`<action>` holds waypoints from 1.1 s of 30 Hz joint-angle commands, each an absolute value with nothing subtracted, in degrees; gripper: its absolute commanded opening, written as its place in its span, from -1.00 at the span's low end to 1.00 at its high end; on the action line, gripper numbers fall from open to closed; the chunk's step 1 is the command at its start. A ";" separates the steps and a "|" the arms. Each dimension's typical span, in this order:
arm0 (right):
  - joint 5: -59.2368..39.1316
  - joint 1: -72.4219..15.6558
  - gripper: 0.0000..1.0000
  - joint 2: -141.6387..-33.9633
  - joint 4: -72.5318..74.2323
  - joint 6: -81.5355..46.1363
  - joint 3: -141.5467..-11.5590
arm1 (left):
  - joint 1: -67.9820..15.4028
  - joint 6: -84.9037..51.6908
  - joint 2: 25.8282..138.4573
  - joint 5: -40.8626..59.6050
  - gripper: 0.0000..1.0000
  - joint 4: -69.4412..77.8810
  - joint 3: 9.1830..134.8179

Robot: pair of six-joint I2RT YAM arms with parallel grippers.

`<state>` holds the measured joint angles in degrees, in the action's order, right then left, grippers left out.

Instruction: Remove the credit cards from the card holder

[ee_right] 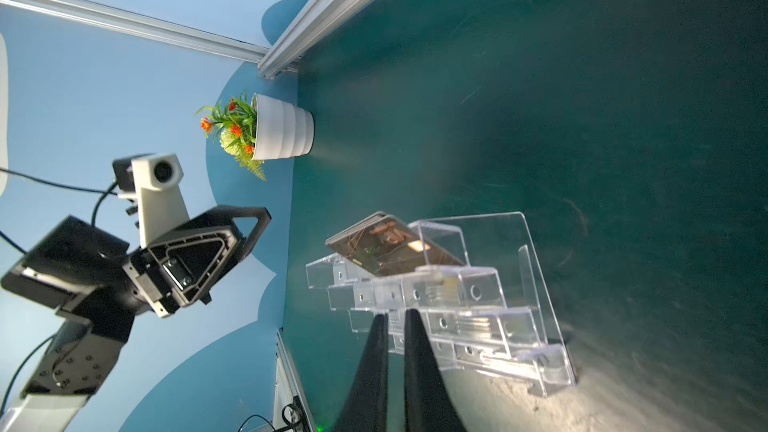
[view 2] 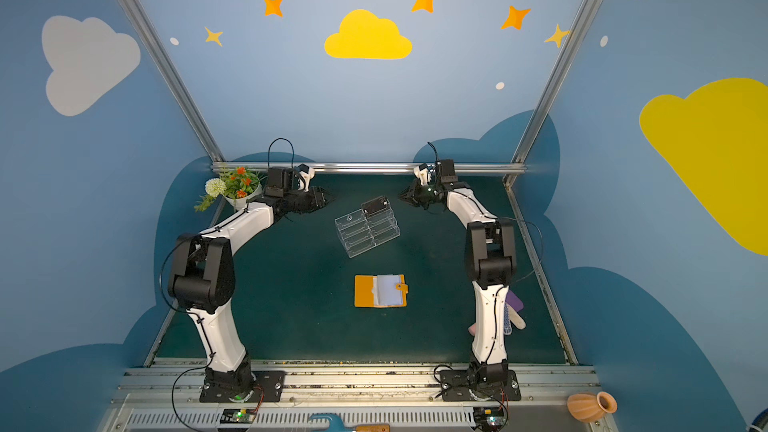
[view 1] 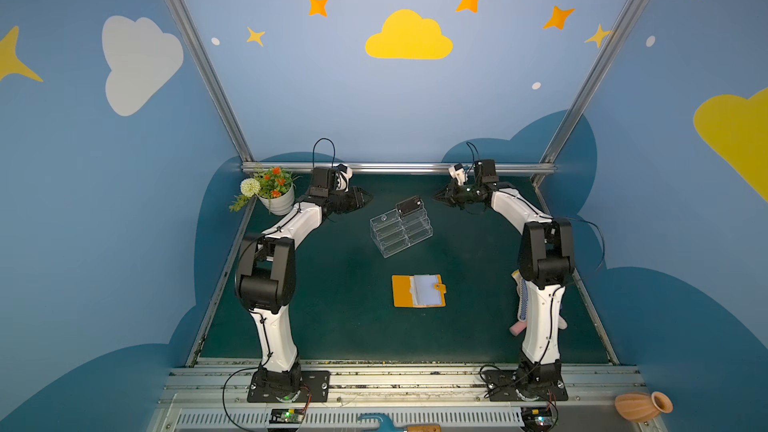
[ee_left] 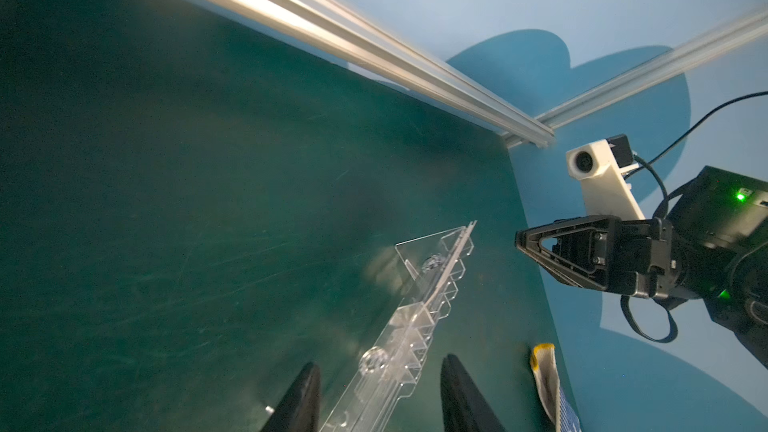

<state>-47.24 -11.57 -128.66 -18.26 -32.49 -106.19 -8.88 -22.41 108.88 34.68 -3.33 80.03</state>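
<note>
The credit cards [view 1: 409, 204], a dark stack, lean in the top pocket of the clear stand [view 1: 401, 234] at frame centre; the card holder [view 1: 419, 290] lies open below. They seem thin, stiff and slippery, so pinch the free edge. Your left end effector [view 1: 368, 198] stands apart and empty; your right end effector [view 1: 435, 197] is closed on nothing.

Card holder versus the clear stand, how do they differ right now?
The card holder is orange and lies open and flat; the acrylic stand is clear and tiered. The stand carries dark cards in a top pocket; no card shows in the holder. Both sit on the green mat.
</note>
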 commanded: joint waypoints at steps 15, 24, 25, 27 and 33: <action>-48.43 -16.38 -0.90 -138.04 -19.34 -35.24 -118.87 | -9.36 -30.27 100.95 28.96 -0.27 8.98 63.31; -47.60 -16.06 -0.91 -134.80 -15.54 -37.46 -113.16 | -9.49 -30.67 101.16 28.69 -0.28 9.69 63.02; -47.56 -15.76 -0.91 -134.17 -14.50 -38.17 -112.23 | -9.45 -30.60 100.86 28.33 -0.28 9.52 62.95; -47.17 -14.91 -0.90 -132.42 -12.86 -39.23 -110.45 | -9.31 -30.41 99.95 27.40 -0.28 9.07 62.67; -46.14 -12.28 -0.78 -124.71 -8.96 -39.33 -103.99 | -9.25 -31.49 95.36 24.11 -0.17 8.23 61.54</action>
